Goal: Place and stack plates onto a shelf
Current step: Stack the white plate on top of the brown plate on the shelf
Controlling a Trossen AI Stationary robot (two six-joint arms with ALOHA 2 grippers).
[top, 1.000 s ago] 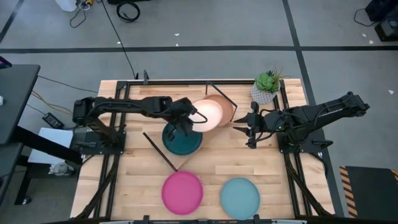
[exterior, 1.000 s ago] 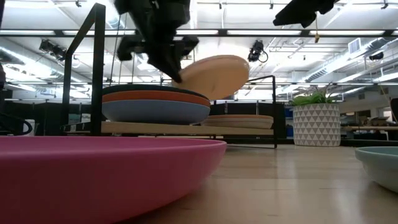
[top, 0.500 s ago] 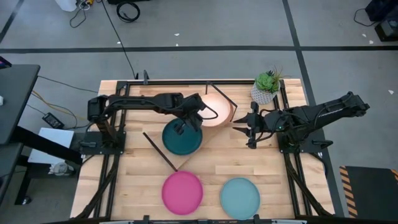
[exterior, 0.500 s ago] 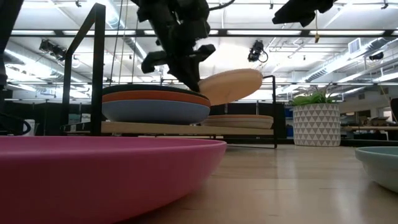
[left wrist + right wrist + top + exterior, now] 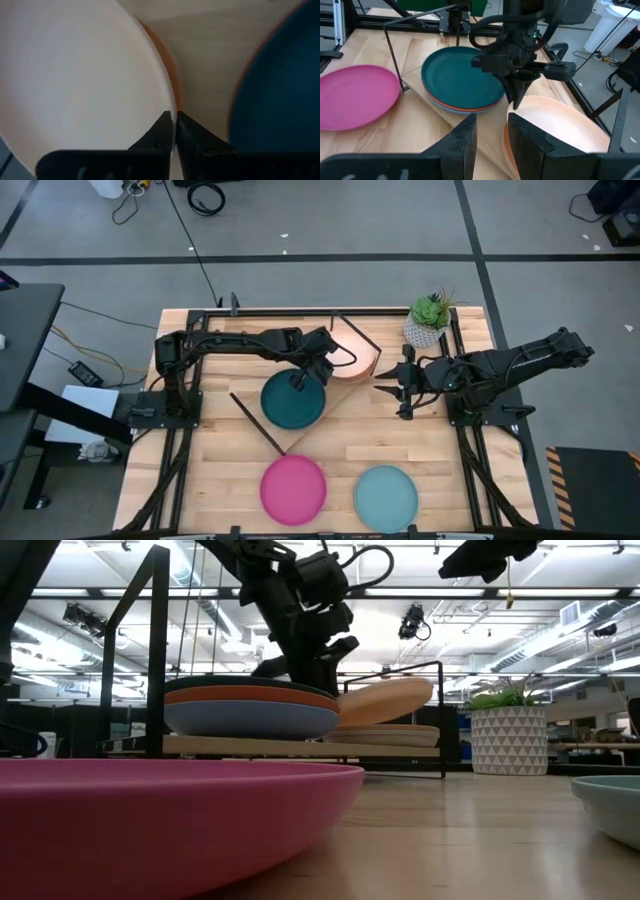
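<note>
Centre-top of the high view, our left gripper (image 5: 322, 366) pinches the cream plate (image 5: 350, 362), tilted over the shelf (image 5: 300, 747) stack; we should level it before releasing. Right gripper (image 5: 398, 389) waits, jaws parted.

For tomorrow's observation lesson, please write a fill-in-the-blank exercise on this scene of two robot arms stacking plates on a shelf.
1. The left tool grips the rim of the round ____ plate.
2. The top plate of the left-hand stack on the light wooden shelf is dark ____.
3. The round magenta plate lies on the wooden table beside the round ____ plate.

Missing words: cream; teal; light blue
</note>
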